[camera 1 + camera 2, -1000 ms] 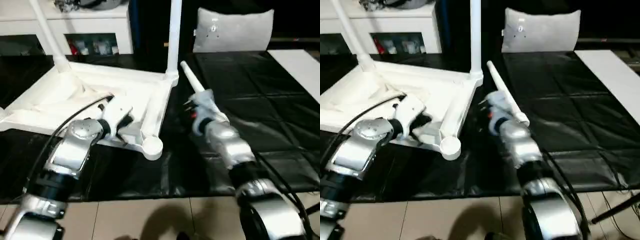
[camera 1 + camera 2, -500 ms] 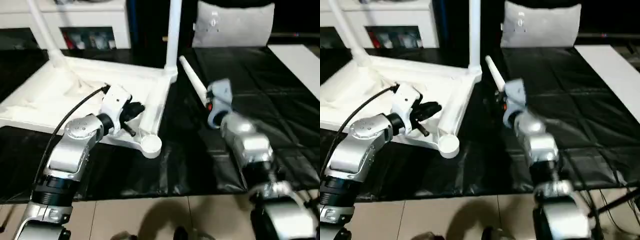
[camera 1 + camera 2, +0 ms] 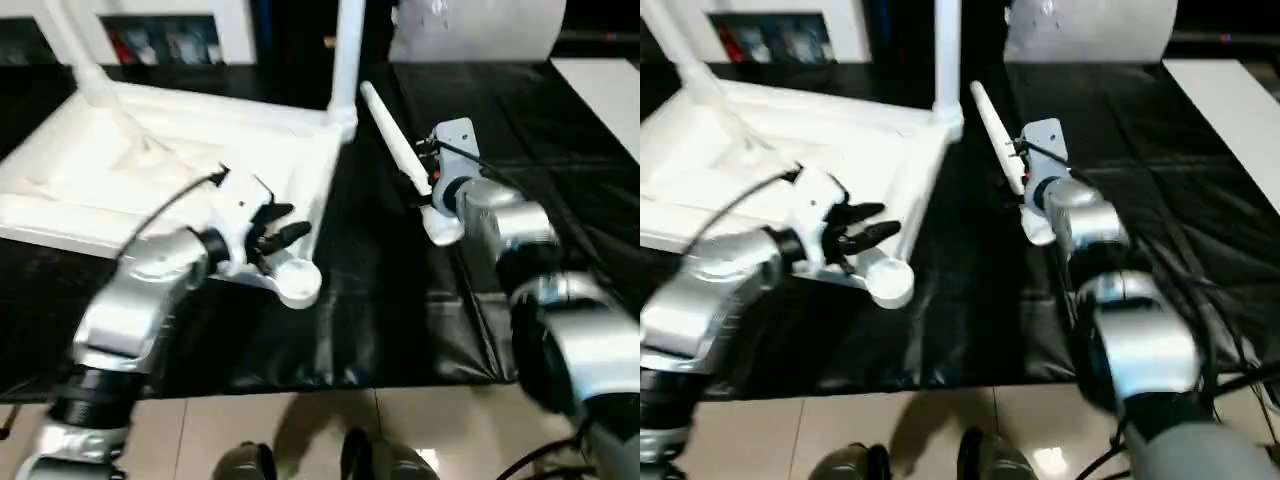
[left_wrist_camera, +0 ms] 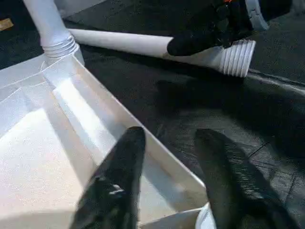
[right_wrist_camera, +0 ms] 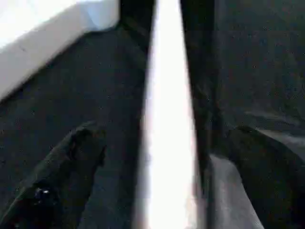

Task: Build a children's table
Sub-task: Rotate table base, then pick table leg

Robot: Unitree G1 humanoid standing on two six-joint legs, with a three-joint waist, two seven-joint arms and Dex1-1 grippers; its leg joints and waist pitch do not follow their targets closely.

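On black sheeting, the upturned table (image 3: pixel 150 160) has two legs (image 3: pixel 347 60) fitted; open right claw (image 5: pixel 157 191) straddles a loose leg (image 3: pixel 395 150), left claw (image 3: pixel 285 228) part-open, empty.

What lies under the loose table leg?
The loose leg lies on black sheeting, the right pincer open astride it. The sheeting directly beneath is covered.

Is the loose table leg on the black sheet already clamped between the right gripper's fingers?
No, the right gripper is open, its fingers standing apart on either side of the loose leg without touching it.
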